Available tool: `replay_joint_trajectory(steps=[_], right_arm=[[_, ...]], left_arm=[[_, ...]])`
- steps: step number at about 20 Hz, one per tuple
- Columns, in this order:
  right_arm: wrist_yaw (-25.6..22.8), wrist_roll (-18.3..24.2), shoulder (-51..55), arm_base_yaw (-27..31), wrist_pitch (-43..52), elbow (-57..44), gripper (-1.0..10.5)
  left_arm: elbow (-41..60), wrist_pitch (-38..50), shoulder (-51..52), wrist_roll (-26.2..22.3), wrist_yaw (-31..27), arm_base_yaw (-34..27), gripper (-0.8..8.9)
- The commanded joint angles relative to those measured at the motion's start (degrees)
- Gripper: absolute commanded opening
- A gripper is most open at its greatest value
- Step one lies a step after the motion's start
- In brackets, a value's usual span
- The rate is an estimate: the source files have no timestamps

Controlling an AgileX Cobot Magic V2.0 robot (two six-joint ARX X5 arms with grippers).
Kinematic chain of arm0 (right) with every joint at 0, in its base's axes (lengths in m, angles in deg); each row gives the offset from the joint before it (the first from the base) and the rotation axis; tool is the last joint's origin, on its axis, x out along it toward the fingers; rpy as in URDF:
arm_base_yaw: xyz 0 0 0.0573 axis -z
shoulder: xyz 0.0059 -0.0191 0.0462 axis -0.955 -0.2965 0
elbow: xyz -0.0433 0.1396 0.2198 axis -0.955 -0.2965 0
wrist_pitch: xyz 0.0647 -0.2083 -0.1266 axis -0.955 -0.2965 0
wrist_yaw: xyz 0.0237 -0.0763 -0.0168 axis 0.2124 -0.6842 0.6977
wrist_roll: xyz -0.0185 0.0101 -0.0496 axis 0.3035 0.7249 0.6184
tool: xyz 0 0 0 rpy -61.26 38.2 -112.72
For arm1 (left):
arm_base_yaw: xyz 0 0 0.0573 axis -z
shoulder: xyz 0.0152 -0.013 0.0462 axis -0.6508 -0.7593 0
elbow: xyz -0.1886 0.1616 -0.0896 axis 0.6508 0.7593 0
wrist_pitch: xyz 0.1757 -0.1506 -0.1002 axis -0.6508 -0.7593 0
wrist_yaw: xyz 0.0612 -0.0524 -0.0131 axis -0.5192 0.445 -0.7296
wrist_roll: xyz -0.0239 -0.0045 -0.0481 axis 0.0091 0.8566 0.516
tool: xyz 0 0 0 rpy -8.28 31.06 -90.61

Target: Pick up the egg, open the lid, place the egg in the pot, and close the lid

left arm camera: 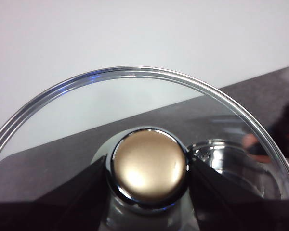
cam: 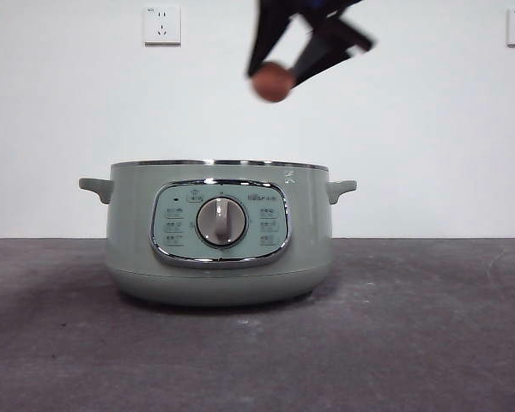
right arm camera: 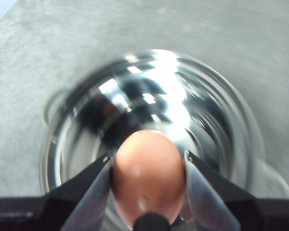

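The sage-green pot (cam: pixel 219 232) stands open on the dark table, with no lid on it in the front view. My right gripper (cam: pixel 279 73) is shut on the reddish-brown egg (cam: pixel 273 81) and holds it in the air above the pot's right half. In the right wrist view the egg (right arm camera: pixel 148 180) sits between the jaws over the pot's shiny steel inside (right arm camera: pixel 149 110). My left gripper (left arm camera: pixel 149 173) is shut on the knob (left arm camera: pixel 149 166) of the glass lid (left arm camera: pixel 135 77), held off the pot. It is out of the front view.
A white wall with two sockets (cam: pixel 161 24) stands behind the table. The dark grey table top (cam: pixel 412 326) runs around the pot on all sides. Through the lid, the left wrist view shows the pot's rim (left arm camera: pixel 221 149) and the other arm, blurred.
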Motion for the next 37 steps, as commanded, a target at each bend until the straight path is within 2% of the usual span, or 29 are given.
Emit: replay_joint_trajectory(steps=[1,4,6,9,12,18,20,21,22,23,24,29,30,32,33,35,37], right_arm=[[-0.4,1.8,-7.5,-1.7,-1.2,6.0,-0.1],[-0.6,3.3,-15.0,-3.1,-0.7,10.1,-0.1],[-3.4,4.4,-18.6,-3.6,0.3,10.6,-0.1],[-3.5,5.7,-22.6,-3.8,0.5,10.6,-0.1],[-6.2,7.1,-24.4,-3.9,0.6,10.6,-0.1],[-6.3,8.7,-26.4,-3.8,-1.4,10.6,-0.1],[-6.2,8.8,-26.7,-3.8,-1.3,10.6,0.2],[-6.1,8.7,-26.7,-3.8,-1.1,10.6,1.5],[-6.3,8.4,-26.7,-3.8,-1.1,10.6,3.7],[-6.4,7.4,-26.7,-3.8,-1.1,10.6,4.8],[-6.4,7.0,-26.7,-3.8,-1.1,10.6,4.8],[-6.5,5.0,-19.8,-3.8,-1.9,10.8,4.7],[-7.5,5.0,-17.0,-3.4,-3.1,10.8,4.7],[-14.4,4.8,-10.9,-2.6,-6.6,10.8,4.7],[-16.6,4.6,-7.4,-1.5,-8.8,10.8,4.7],[-16.8,2.8,-1.4,1.0,-12.7,10.8,4.7],[-16.8,2.0,2.8,3.3,-15.8,10.8,4.7]], left_arm=[[-0.8,0.8,3.1,-0.7,-1.3,0.1,-0.08],[-0.8,-0.9,5.4,-0.7,-1.2,0.1,-0.08],[-0.8,-2.1,6.1,-0.7,-1.2,0.1,-0.08],[-0.8,-3.4,6.1,-0.7,-1.1,0.1,-0.08],[-0.8,-3.8,6.1,-0.7,-1.1,0.1,-0.08],[-0.8,-3.9,6.1,-0.7,-1.1,0.1,-0.08],[-0.8,-4.0,6.1,-0.7,-1.1,0.1,-0.08],[-0.8,-4.3,6.1,-0.7,-1.1,0.1,-0.08],[-0.8,-4.5,6.1,-0.7,-1.1,0.1,-0.08],[-0.8,-4.5,5.9,-0.7,-1.1,0.1,-0.08],[-0.8,-4.5,5.7,-0.7,-1.1,0.1,-0.08],[-0.8,-4.3,2.6,-0.7,-1.1,0.1,-0.08],[-0.8,-4.0,1.4,-0.8,-1.0,0.1,-0.08],[-0.8,-2.5,-1.6,-2.0,-0.7,0.1,-0.08],[-0.8,-0.9,-3.4,-2.1,0.2,0.1,-0.08],[-0.8,2.9,-7.0,-2.1,5.6,0.1,-0.08],[-0.8,6.0,-10.5,-1.9,8.1,0.1,-0.09]])
